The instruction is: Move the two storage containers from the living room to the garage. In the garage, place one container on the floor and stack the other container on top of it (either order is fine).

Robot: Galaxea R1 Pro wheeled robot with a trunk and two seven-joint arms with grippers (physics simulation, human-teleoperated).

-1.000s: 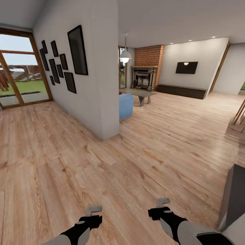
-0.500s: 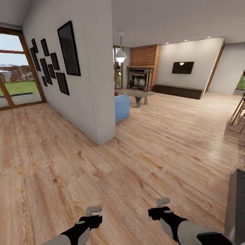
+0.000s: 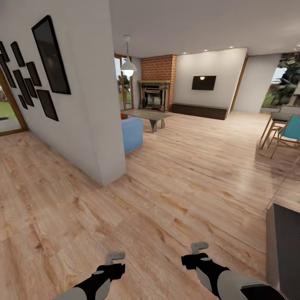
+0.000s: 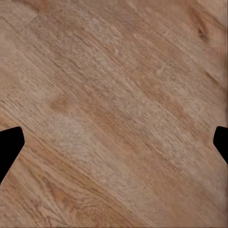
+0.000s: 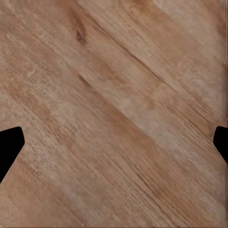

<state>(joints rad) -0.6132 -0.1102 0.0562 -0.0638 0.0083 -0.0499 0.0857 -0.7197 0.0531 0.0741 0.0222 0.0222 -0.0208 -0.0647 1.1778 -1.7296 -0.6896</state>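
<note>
Storage containers: I see neither bin in my views; a small red-orange patch sits behind the blue sofa, centre left of the head view, too small for me to identify.
Living room: it lies ahead of me, upper centre of the head view, with the blue sofa just past the wall corner and a low coffee table beyond it.
Left gripper: bottom edge, left of centre in the head view; I read it as spread wide and holding nothing, its dark fingertips at opposite edges of the left wrist view over bare planks.
Right gripper: bottom edge, right of centre; also wide apart and empty, its fingertips at the edges of the right wrist view.
Wood-plank floor: light planks fill the lower half of the head view.
White partition wall: upper left, hung with dark picture frames.
Far end: brick fireplace, pendant lamp, wall-mounted screen.
Right edge: wooden chairs at mid height; a dark grey surface in the lower right corner.
</note>
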